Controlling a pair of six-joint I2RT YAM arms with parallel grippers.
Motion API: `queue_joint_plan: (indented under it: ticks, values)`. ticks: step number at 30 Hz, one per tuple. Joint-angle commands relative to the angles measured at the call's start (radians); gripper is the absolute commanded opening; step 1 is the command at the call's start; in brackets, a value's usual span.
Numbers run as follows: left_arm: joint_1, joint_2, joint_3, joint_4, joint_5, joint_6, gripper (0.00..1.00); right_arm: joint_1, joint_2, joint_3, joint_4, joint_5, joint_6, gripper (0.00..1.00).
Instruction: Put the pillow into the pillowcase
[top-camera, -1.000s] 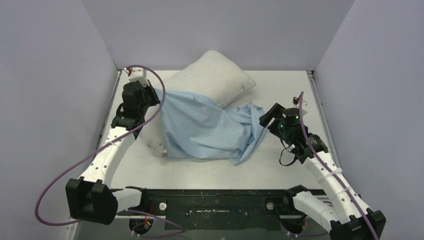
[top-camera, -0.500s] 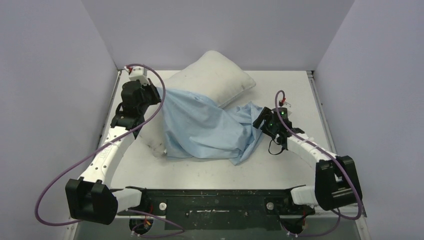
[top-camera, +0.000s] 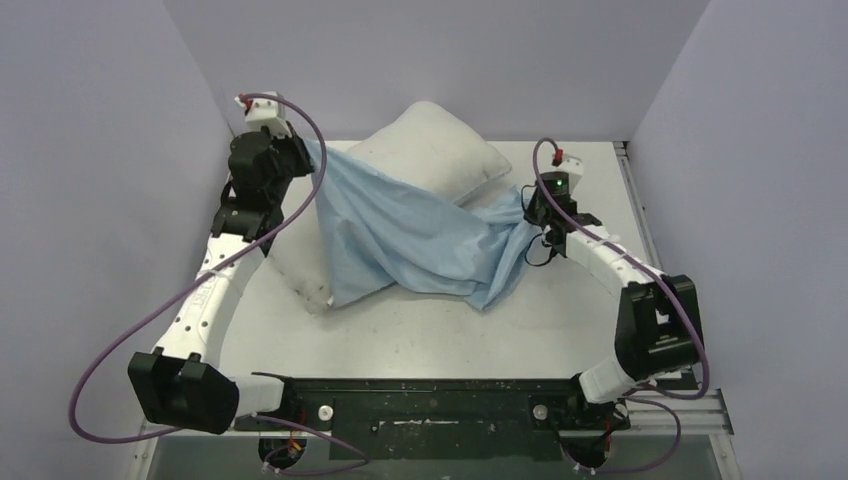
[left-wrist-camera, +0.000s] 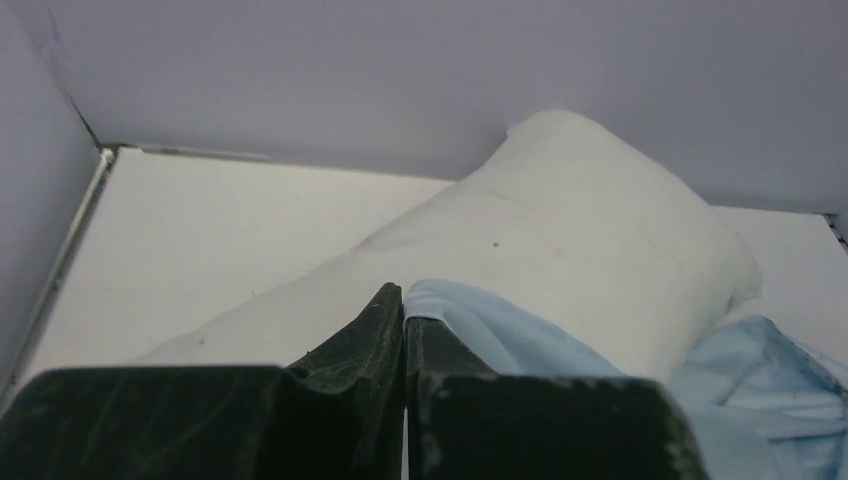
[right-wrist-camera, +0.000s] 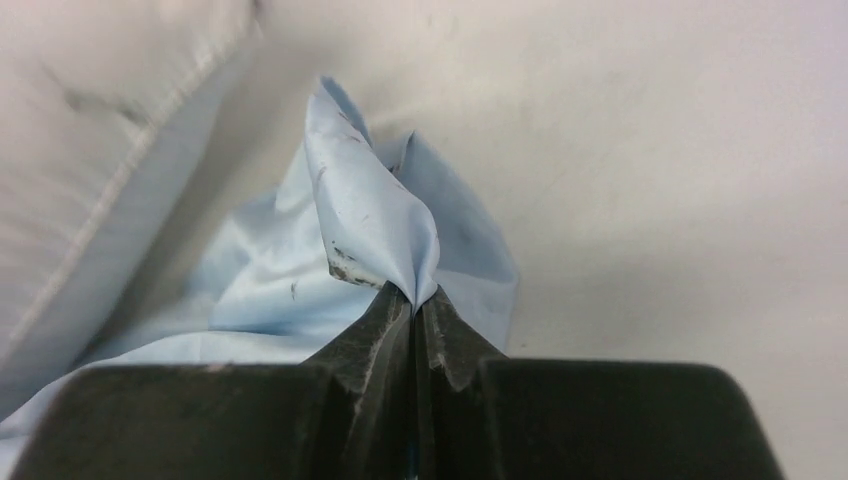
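A: How is the pillowcase (top-camera: 410, 240) held?
B: One edge is pinched in the closed left claw (left-wrist-camera: 403, 300), another in the closed right claw (right-wrist-camera: 413, 300).
A: And the pillow (top-camera: 432, 152)?
B: It is laid on the desk (top-camera: 420, 335), its middle draped by the pillowcase.

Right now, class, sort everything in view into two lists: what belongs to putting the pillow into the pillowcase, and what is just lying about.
Belongs to the job:
pillow, off-white, partly covered
pillowcase, light blue, draped across it
left tool, shut on one end of the pillowcase
right tool, shut on the other end

Just there:
table
walls
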Motion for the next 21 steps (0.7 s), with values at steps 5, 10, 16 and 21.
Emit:
queue_joint_plan:
  ticks: [5,10,16,21]
  values:
    - [0.011,0.004,0.3,-0.025,-0.232,0.164,0.0,-0.1,-0.364,0.253,-0.189,0.289,-0.046,0.0]
    - [0.008,-0.029,0.327,-0.068,-0.266,0.189,0.0,-0.189,-0.481,0.296,-0.262,0.239,0.012,0.0]
    - [-0.01,-0.097,0.294,-0.097,-0.281,0.22,0.0,-0.189,-0.575,0.352,-0.355,0.162,0.01,0.0]
    - [-0.016,-0.121,0.177,-0.046,-0.305,0.228,0.0,-0.189,-0.589,0.279,-0.358,0.111,-0.014,0.0]
